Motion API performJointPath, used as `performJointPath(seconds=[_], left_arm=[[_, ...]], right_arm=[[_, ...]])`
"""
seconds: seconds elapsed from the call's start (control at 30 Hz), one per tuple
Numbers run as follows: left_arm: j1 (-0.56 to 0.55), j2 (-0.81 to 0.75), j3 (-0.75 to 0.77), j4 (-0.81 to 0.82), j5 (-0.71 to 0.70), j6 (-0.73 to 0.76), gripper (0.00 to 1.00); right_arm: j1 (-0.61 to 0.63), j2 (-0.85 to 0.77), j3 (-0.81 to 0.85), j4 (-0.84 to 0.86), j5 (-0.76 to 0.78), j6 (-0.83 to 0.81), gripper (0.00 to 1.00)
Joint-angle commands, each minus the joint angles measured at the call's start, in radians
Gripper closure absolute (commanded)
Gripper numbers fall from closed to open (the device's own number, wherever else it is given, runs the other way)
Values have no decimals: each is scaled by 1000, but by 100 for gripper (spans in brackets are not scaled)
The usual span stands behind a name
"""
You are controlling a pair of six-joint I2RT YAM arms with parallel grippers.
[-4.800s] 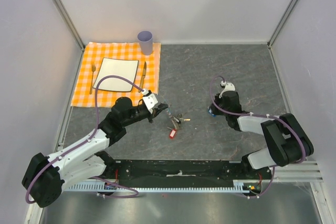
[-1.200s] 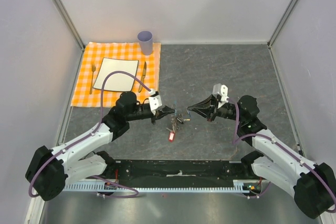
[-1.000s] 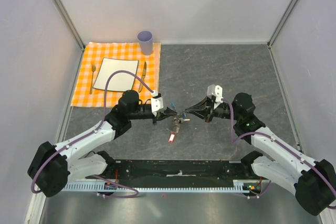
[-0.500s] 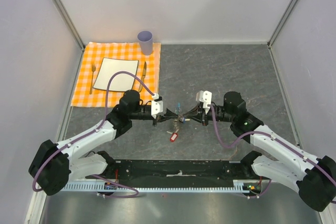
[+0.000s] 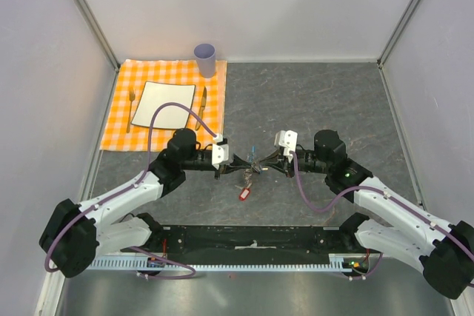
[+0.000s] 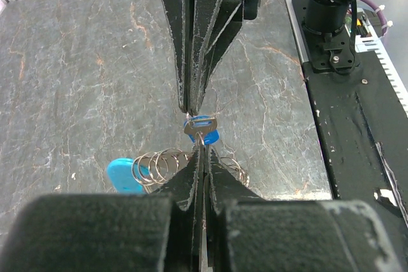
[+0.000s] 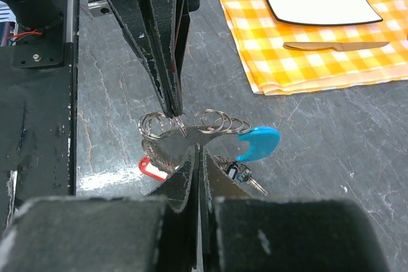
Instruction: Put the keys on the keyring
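The keyring (image 7: 213,121), a chain of silver rings with a cyan clasp (image 7: 258,143), hangs well above the stone tabletop between my two grippers. My left gripper (image 6: 203,150) is shut on one of its rings (image 6: 159,164). Tip to tip with it, my right gripper (image 6: 189,107) is shut on a silver key with a blue tag (image 6: 203,127). In the top view the left gripper (image 5: 242,162) and right gripper (image 5: 261,163) almost touch. A red-tagged key (image 7: 150,167) and a dark-tagged key (image 7: 241,173) dangle below the rings.
An orange checked cloth (image 5: 118,120) at the back left carries a white plate (image 5: 163,103), a fork (image 5: 131,106) and a knife (image 5: 201,105). A lilac cup (image 5: 205,58) stands on its back right corner. The black base rail (image 5: 252,240) runs along the near edge.
The right gripper has swung left with its key to meet the left gripper. The left gripper edged right; over the last half second both hardly moved.
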Motion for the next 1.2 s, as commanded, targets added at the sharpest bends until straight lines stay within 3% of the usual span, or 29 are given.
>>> performJointPath(seconds=[0.0, 0.53, 1.17], left_arm=[[2, -17, -7, 46, 9, 44, 98], [2, -31, -55, 107, -32, 12, 98], [2, -39, -69, 118, -26, 16, 98]], right_arm=[[4, 0, 33, 18, 0, -20, 100], [10, 9, -4, 84, -78, -13, 100], [36, -2, -4, 38, 60, -93, 100]])
